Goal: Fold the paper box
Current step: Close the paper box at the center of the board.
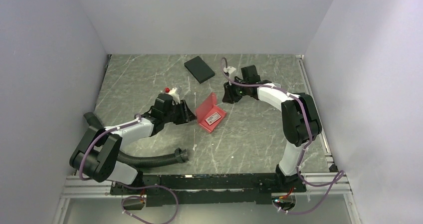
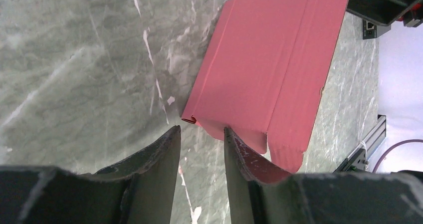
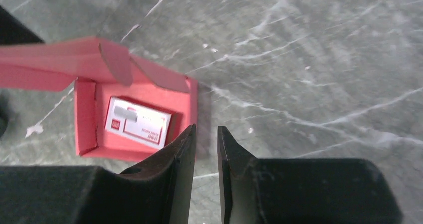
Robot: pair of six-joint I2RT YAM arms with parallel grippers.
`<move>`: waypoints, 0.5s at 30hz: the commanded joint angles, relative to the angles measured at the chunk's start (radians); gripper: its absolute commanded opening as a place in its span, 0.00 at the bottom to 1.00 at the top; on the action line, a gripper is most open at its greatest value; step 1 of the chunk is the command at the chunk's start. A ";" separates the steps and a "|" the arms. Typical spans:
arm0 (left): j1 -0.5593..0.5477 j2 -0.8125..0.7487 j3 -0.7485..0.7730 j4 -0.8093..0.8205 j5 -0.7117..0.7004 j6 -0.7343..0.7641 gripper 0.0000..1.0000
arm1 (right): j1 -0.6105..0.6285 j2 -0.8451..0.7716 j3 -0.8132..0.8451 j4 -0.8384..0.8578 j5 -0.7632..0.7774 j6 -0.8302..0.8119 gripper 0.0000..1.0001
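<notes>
Overhead view: the paper box (image 1: 205, 108), pinkish-red cardboard, sits near the middle of the grey marbled table (image 1: 249, 144), between the two arms. Its shallow tray lies flat on the surface and its lid stands raised along the side facing the left arm. Inside the tray lies a small red-and-white carton (image 1: 213, 118). A black flat box (image 1: 199, 69) rests well apart, toward the back wall.

Left gripper (image 1: 189, 115): low over the table just beside the raised lid. In the left wrist view the left gripper (image 2: 199, 134) has its jaws partly apart, with only bare marble in the gap; it grips nothing. The plain outer face of the paper box (image 2: 269, 64) fills the upper right, and one flap runs behind the right-hand fingertip (image 2: 237, 146) (contact cannot be confirmed).

Right gripper (image 1: 229, 97): on the far right side of the box, near but apart from it. In the right wrist view the right gripper (image 3: 205, 134) shows only a narrow slit between its jaws, with table visible through it and nothing held. The paper box (image 3: 85, 116) lies to the left, its carton (image 3: 138, 121) label-up, its near corner just at the left fingertip (image 3: 187, 136).
</notes>
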 commanded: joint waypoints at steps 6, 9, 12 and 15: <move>-0.006 0.089 0.158 -0.001 0.000 0.041 0.42 | -0.008 0.063 0.114 0.086 0.011 0.083 0.28; -0.006 0.134 0.213 -0.022 -0.019 0.051 0.43 | -0.025 0.046 0.086 0.108 -0.005 0.091 0.29; -0.002 0.181 0.270 -0.041 -0.041 0.060 0.43 | -0.054 0.048 0.084 0.091 -0.041 0.094 0.29; 0.015 0.217 0.319 -0.060 -0.049 0.069 0.43 | -0.082 0.045 0.068 0.074 -0.090 0.092 0.29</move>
